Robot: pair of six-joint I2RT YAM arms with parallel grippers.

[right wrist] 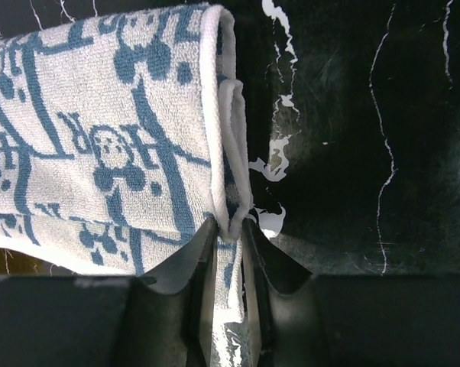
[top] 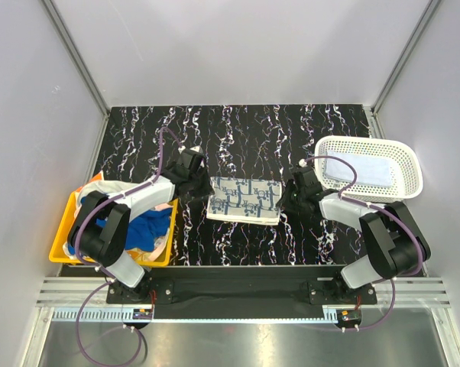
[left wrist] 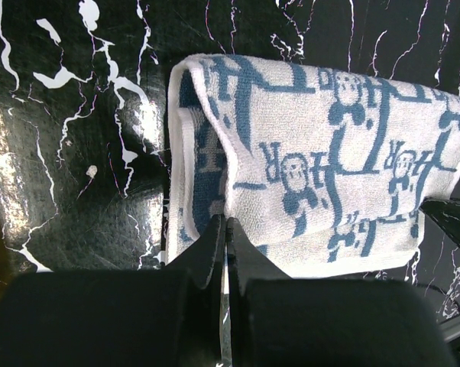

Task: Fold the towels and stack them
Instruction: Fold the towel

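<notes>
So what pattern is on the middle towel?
White towel, blue figure-and-line print; clearest in the left wrist view.

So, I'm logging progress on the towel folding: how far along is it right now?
Done: one pale folded towel lies in the white perforated plastic basket. In hand: the folded white towel with blue pattern, with the right gripper pinching one end and the left gripper shut at the other. Still to do: a royal blue towel and others lie crumpled in the yellow plastic bin.

Yellow bin [top: 59,238] left, white basket [top: 410,165] right (black marbled table [top: 253,130]).
</notes>
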